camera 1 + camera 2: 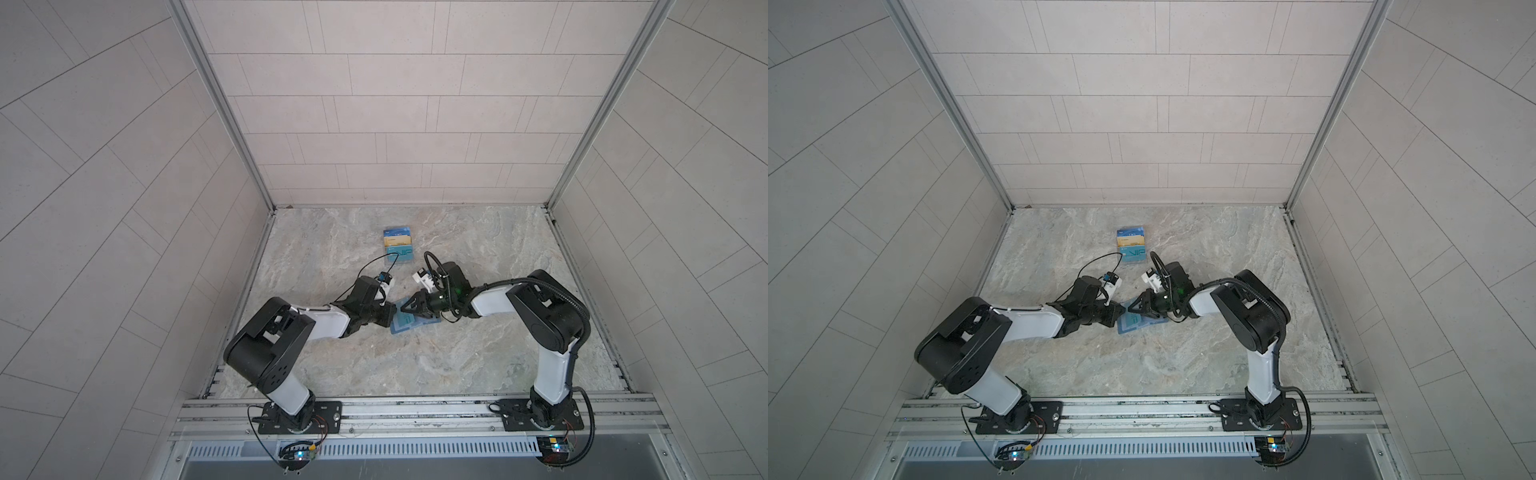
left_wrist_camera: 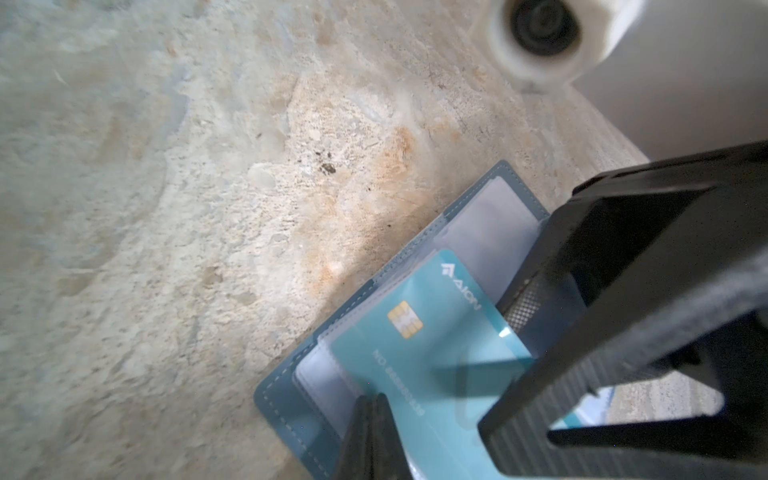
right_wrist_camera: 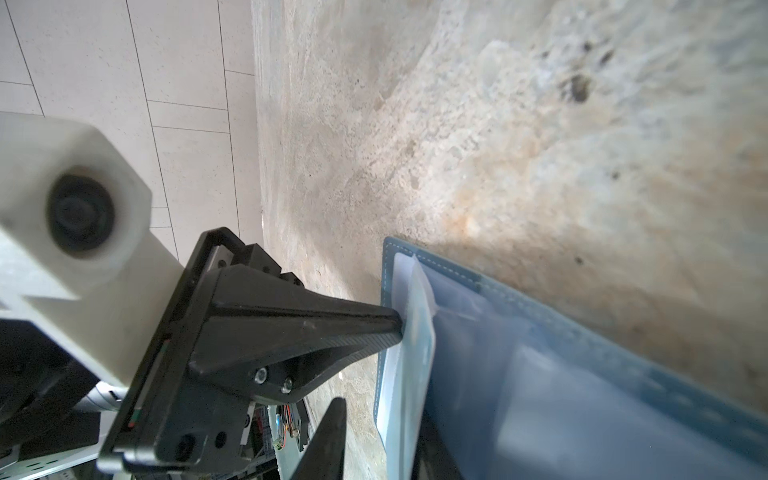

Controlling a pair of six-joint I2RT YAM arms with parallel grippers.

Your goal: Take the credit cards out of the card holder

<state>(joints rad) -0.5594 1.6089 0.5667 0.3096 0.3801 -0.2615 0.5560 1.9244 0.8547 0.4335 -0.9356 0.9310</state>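
The card holder [image 1: 409,327] [image 1: 1133,325] lies open on the marble table between my two grippers, teal outside [image 2: 282,399] with clear sleeves inside [image 3: 582,332]. A teal credit card [image 2: 415,353] with a gold chip sticks out of a sleeve, its edge raised [image 3: 420,332]. My left gripper [image 1: 394,310] [image 2: 374,401] [image 3: 395,328] is shut, its tips pressed on the sleeve beside the card. My right gripper [image 1: 406,306] [image 2: 511,365] [image 3: 382,436] stands open astride the card's far edge, with one finger clear of it.
A clear tiered stand [image 1: 398,247] [image 1: 1133,248] showing blue, gold and teal cards stands on the table behind the grippers. Tiled walls enclose the table on three sides. The two wrist cameras sit close together above the holder.
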